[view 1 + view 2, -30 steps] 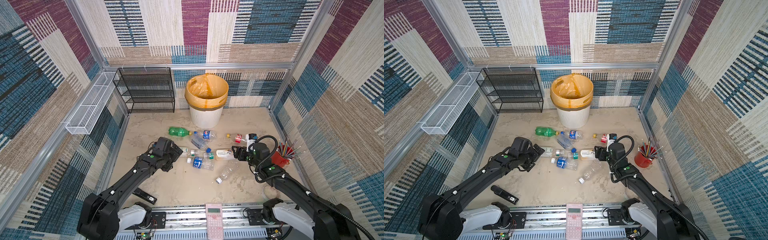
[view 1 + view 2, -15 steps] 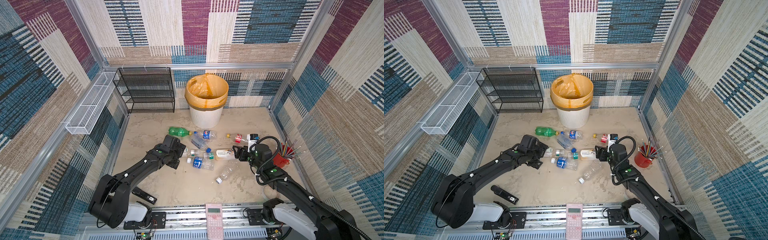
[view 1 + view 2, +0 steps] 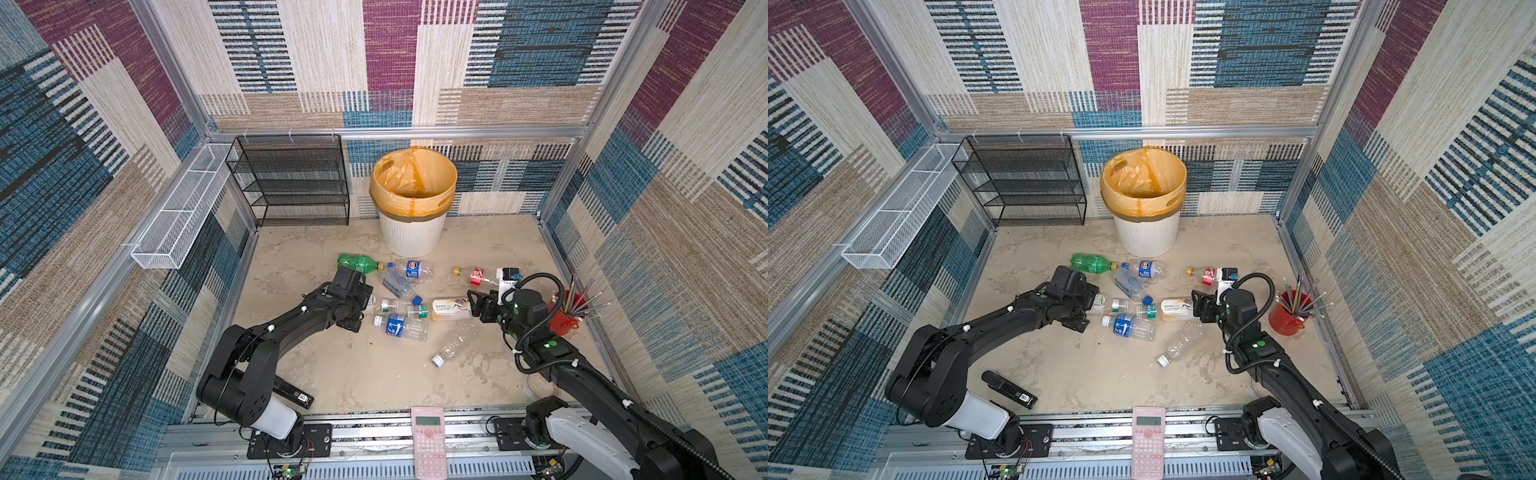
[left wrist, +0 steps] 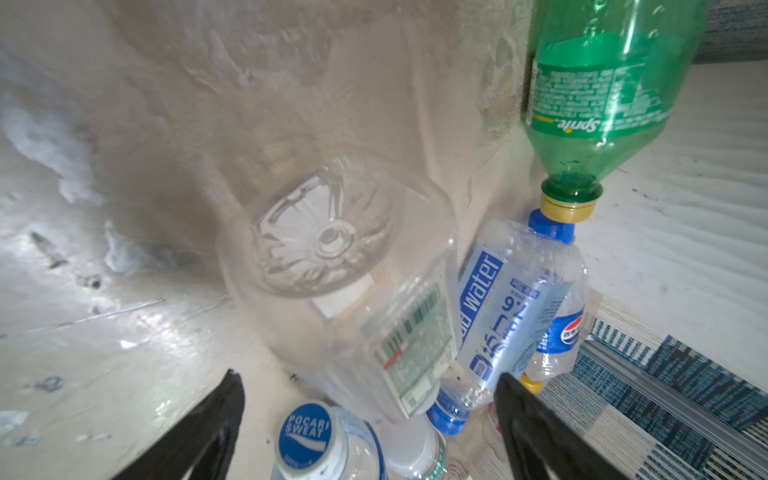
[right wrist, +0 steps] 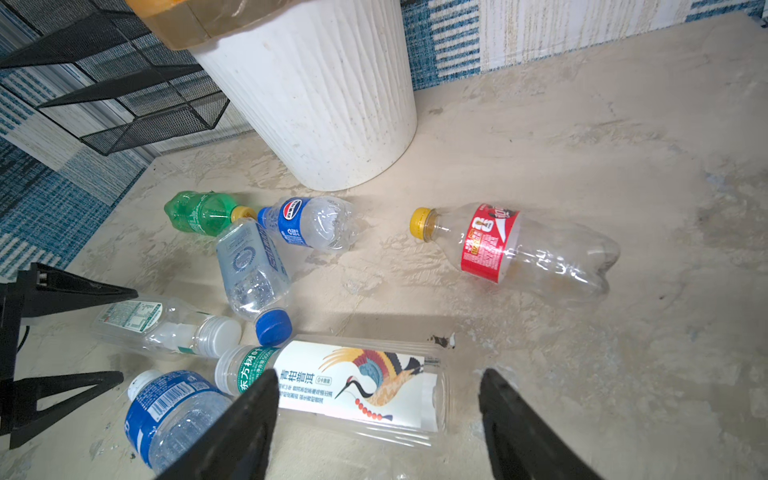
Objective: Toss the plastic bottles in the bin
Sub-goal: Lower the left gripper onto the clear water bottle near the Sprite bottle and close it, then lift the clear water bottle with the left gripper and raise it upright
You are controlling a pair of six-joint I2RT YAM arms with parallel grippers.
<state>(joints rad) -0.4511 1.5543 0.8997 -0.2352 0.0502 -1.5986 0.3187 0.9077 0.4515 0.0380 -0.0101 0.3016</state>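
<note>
- The green bottle (image 4: pixel 598 95) reads "Sprite", a white cap (image 4: pixel 309 434) reads "POCARI SWEAT", and a pale blue label (image 4: pixel 498 316) reads "water". Beside it lies a Pepsi-logo bottle (image 4: pixel 565 332).
- These bottles lie on the tabletop (image 3: pixel 365 382), near the front of the bin (image 3: pixel 413 237).
- Left gripper (image 4: pixel 368 376): jaws wide, either side of a clear barcode-labelled bottle (image 4: pixel 332 257), not clamped on it.
- Right gripper (image 5: pixel 378 374): jaws parted over a crane-printed bottle (image 5: pixel 365 386) with Chinese writing. I cannot tell whether they touch it.
</note>
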